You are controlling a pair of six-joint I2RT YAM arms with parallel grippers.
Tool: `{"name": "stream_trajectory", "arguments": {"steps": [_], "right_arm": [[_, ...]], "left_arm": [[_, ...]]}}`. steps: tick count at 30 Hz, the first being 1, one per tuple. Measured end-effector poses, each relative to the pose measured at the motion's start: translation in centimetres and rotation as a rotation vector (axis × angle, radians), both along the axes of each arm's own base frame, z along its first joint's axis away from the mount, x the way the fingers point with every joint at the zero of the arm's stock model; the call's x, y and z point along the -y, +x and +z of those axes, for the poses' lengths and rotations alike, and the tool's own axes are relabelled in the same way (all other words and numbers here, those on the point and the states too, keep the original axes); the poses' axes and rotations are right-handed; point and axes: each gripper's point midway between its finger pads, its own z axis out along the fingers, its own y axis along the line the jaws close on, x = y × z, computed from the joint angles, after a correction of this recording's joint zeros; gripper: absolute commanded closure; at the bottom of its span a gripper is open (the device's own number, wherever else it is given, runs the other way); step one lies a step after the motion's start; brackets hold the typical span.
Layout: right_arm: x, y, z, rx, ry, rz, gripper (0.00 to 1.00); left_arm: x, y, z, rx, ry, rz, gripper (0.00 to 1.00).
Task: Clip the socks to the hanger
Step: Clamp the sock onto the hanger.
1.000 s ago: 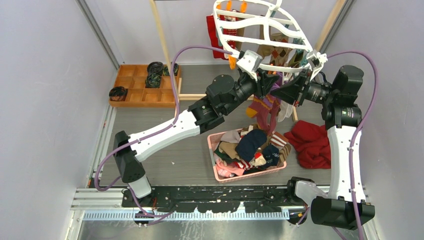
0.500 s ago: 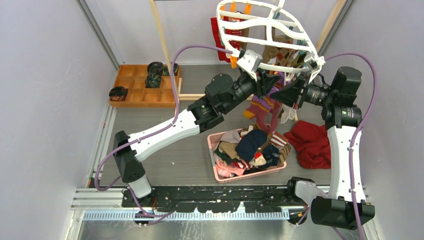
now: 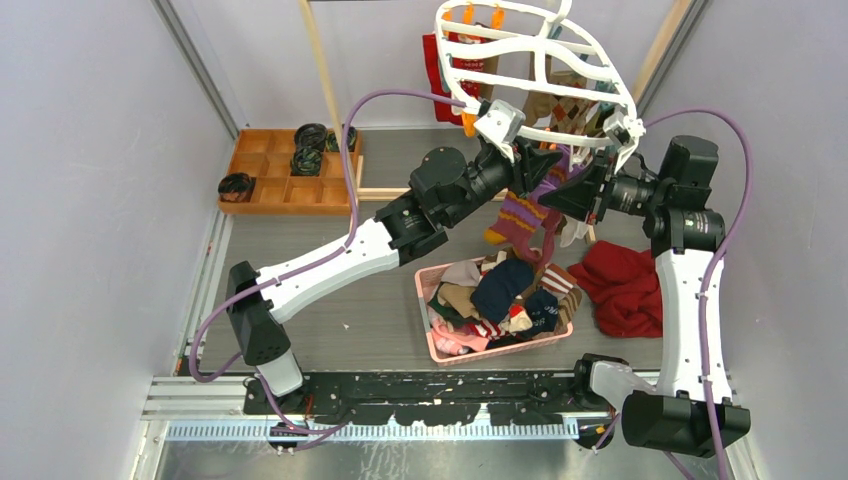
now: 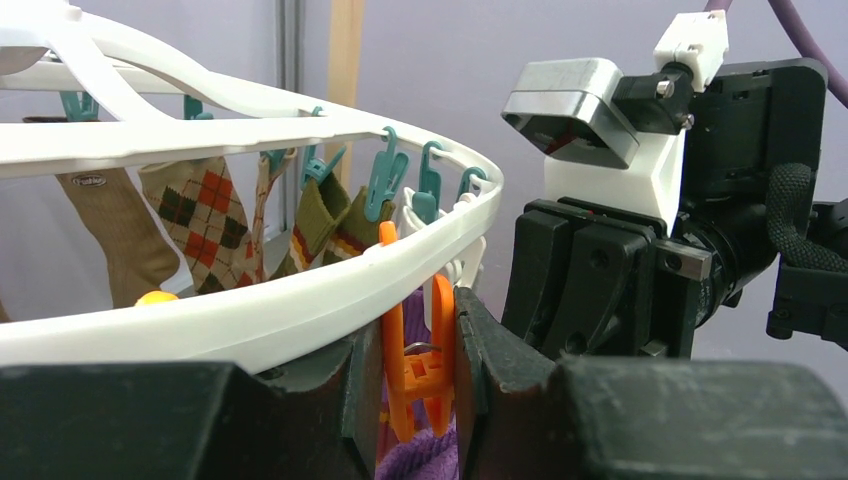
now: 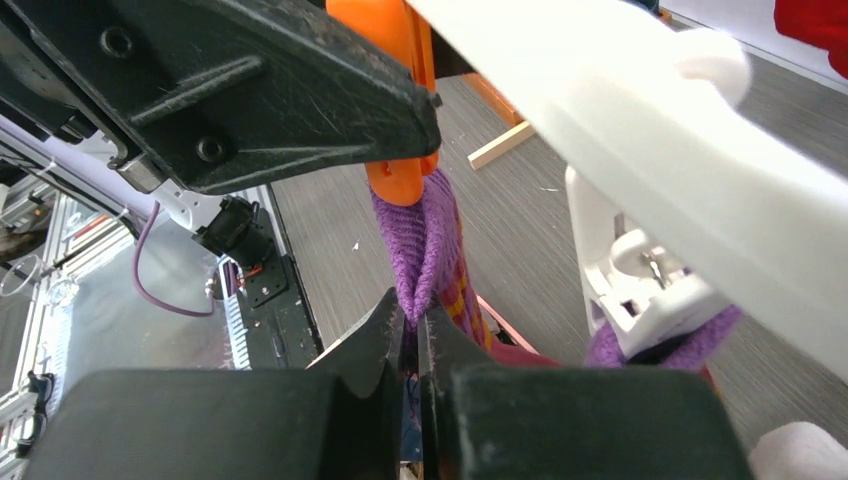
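Hanging with its cuff at the mouth of an orange peg [image 4: 418,352] on the white hanger [image 4: 250,315], the purple striped sock [image 5: 425,240] is pinched just below by the right gripper [image 5: 412,330], while the left gripper [image 4: 415,345] squeezes the peg itself, above the pink basket [image 3: 424,300] of socks [image 3: 500,285].

Wooden tray [image 3: 270,190] far left holding black rolls [image 3: 306,160]; pink basket [image 3: 424,305] mid grey surface [image 3: 330,320]; red cloth [image 3: 625,285] just right.
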Motion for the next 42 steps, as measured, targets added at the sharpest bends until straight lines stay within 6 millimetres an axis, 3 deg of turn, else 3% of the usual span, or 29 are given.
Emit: {"name": "stream_trajectory", "arguments": {"steps": [31,37,42], "right_arm": [[-1.3,-1.6,1.4,0.119,0.009,0.126,0.98],[-0.5,-1.1,1.2,0.191,-0.075,0.004,0.98],[0.3,-1.9,0.7,0.232,-0.166,-0.074,0.98]], "left_arm": [[0.2,-0.8,0.6,-0.028,-0.04,-0.084,0.87],[0.3,-0.8,0.6,-0.031,-0.043,-0.087,0.88],[0.1,-0.6,0.6,-0.037,-0.047,-0.07,0.88]]}}
